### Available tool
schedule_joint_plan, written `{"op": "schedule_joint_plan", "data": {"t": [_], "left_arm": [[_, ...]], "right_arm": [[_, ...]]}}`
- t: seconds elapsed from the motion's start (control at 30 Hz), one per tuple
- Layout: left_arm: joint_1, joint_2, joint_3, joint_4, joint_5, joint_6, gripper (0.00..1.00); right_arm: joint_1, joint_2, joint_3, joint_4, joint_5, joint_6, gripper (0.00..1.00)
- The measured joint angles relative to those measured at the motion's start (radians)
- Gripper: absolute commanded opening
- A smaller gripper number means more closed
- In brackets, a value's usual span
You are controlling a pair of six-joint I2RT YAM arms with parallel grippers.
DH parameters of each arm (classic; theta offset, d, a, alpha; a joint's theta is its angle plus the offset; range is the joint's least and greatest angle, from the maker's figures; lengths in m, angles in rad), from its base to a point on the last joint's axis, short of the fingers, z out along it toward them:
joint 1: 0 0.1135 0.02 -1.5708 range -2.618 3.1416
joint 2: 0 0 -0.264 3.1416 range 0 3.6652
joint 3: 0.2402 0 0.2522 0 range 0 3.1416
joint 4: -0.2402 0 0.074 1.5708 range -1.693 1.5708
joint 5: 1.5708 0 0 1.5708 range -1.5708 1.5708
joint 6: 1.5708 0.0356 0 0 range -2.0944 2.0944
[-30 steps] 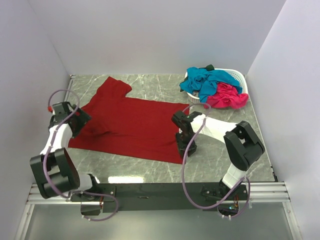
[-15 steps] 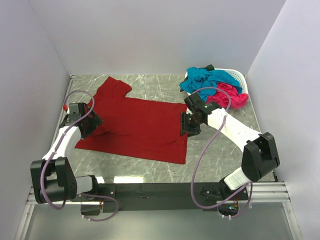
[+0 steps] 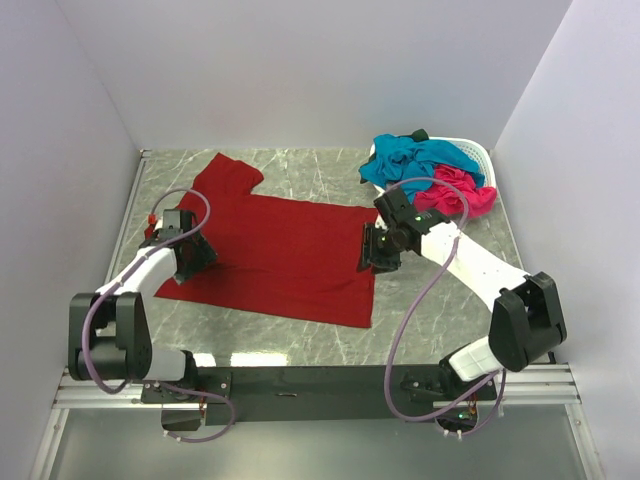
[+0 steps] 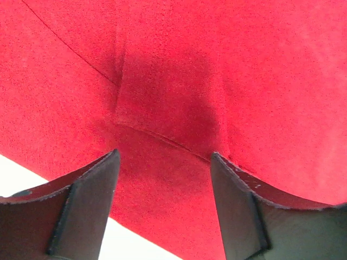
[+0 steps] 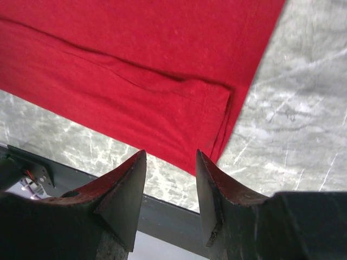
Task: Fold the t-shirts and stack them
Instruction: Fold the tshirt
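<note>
Dark red t-shirt lies flat on the desk. Left jaws spread over its sleeve seam, right jaws spread by the hem corner, both empty. I reckon they're staged to pinch for a fold.

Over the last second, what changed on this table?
The left end effector slid forward and right over the left side of the dark red t-shirt; the right end effector moved away from its base to the shirt's right edge. Neither holds cloth. The basket, teal-blue t-shirt and hot pink t-shirt stayed put.
</note>
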Motion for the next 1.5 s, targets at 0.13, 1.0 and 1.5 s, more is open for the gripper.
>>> {"op": "schedule_joint_plan", "data": {"t": [0.13,1.0,1.5], "left_arm": [[-0.006,0.045,0.021,-0.003,-0.032,0.005,0.71],[-0.006,0.133,0.064,0.026,-0.105,0.002,0.44],[0.000,0.093,0.059,0.021,-0.106,0.000,0.41]], "right_arm": [[0.000,-0.022,-0.037,0.003,-0.004,0.016,0.49],[0.000,-0.006,-0.037,0.003,-0.003,0.019,0.48],[-0.001,-0.005,-0.037,0.001,0.000,0.019,0.48]]}}
